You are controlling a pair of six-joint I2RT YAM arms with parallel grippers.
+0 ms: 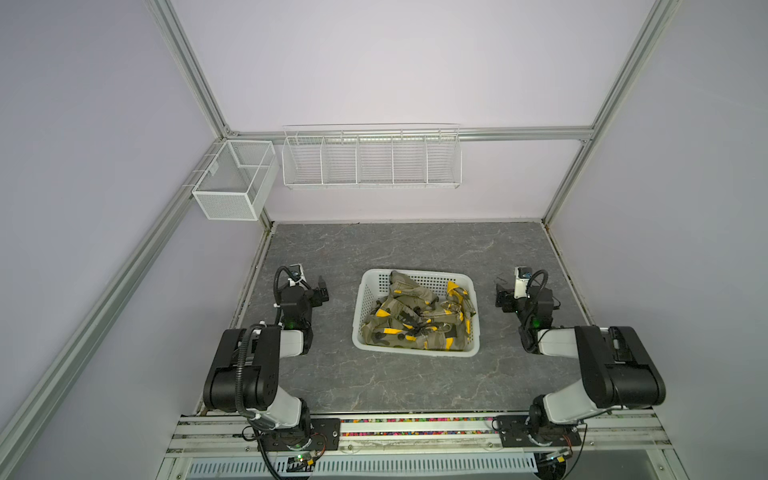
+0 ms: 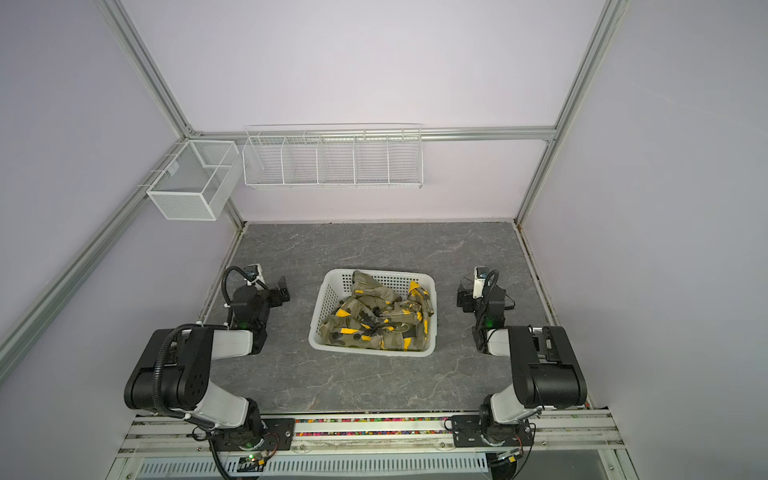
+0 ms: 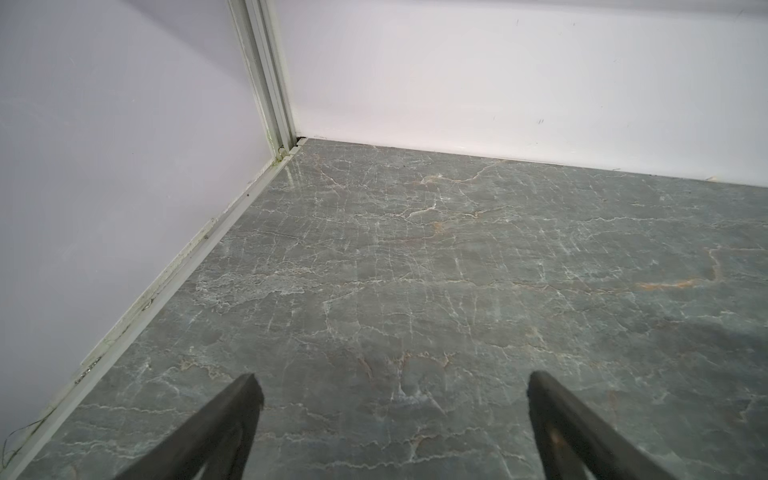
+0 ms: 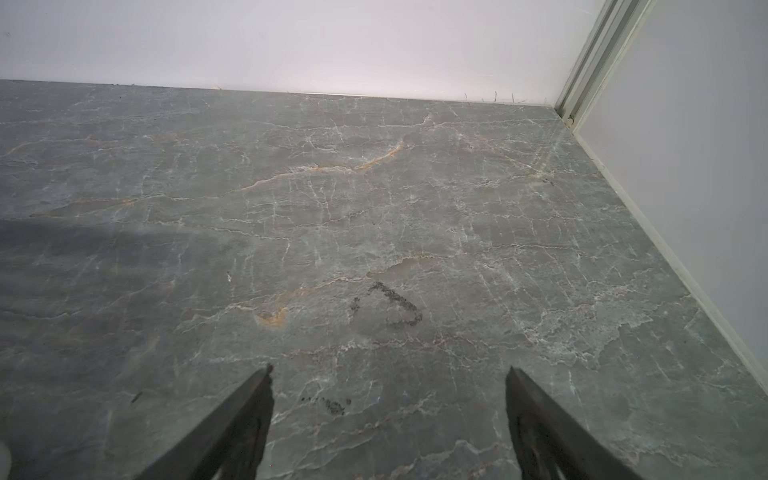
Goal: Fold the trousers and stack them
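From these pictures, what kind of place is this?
Most likely a robot test cell: a left arm and a right arm mounted at a grey table, bare walls on an aluminium frame, and trousers staged in a white basket.

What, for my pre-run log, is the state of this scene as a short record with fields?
trousers: crumpled in a heap inside the basket, not folded
basket: white lattice, on the table, between the two arms
left gripper: jaws open, holding nothing, over bare table, apart from the basket
right gripper: jaws open, holding nothing, over bare table, apart from the basket
task progress: not begun
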